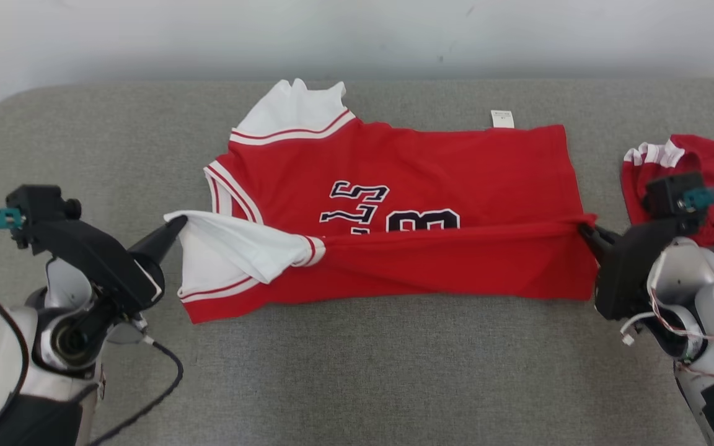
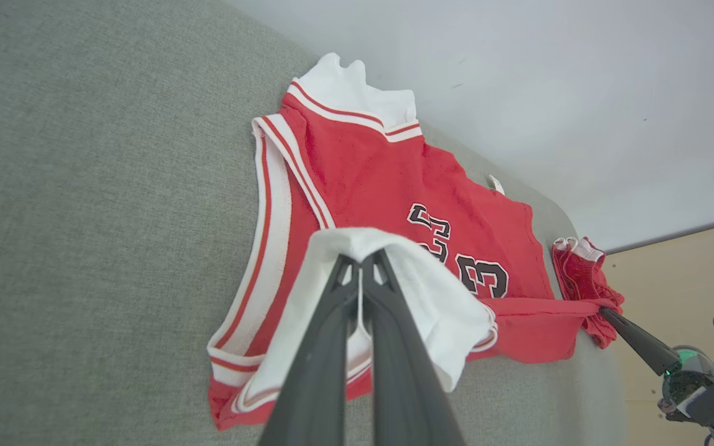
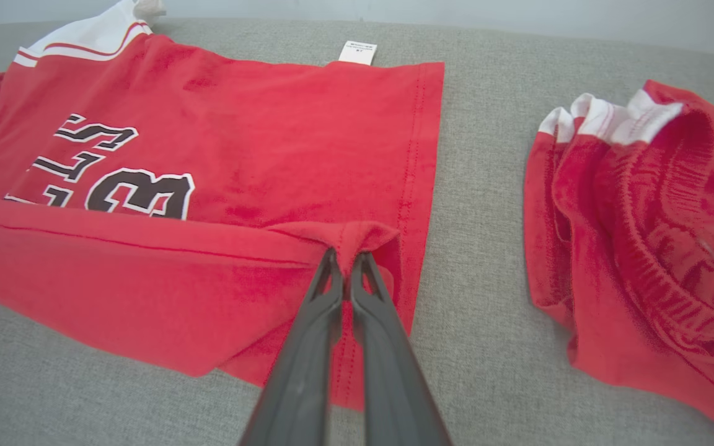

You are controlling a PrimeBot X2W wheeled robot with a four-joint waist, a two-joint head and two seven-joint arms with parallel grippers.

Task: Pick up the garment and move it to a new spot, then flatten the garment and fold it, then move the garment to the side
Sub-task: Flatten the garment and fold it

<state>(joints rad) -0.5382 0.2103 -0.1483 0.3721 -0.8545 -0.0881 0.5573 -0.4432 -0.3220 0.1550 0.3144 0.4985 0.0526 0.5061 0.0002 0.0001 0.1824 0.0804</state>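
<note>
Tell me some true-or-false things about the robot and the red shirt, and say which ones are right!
1. The left gripper pinches the white sleeve of the jersey. True.
2. The right gripper is open and holds nothing. False: its jaws are shut on the jersey's red hem corner.
3. A second red garment lies bunched up to the right of the jersey. True.
4. The jersey lies on a blue floor. False: it lies on a grey padded surface.
</note>
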